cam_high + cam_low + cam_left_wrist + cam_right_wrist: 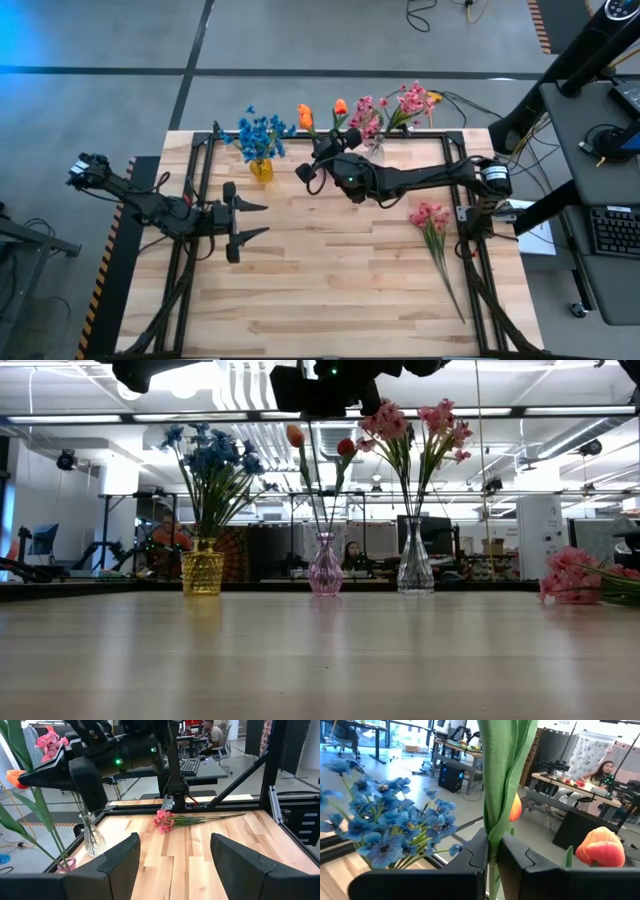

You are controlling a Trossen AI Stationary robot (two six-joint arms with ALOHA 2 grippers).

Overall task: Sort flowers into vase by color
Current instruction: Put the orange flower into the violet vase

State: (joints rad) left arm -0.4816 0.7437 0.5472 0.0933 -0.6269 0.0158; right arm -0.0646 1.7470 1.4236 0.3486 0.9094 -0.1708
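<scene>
1. Our right gripper [322, 152], at upper centre of the high view, is clamped on the green stem of an orange tulip-like flower [506, 780], above the pink ribbed glass vase [325, 567].
2. We judge the step to be seating this tulip beside the orange bud [345, 447] already standing there; whether the stem tip is inside the neck we cannot tell.
3. Next: lower straight, release, then fetch the pink blossom spray [432, 222] lying at right.
4. Our left gripper [252, 220] waits wide and empty at left.
</scene>
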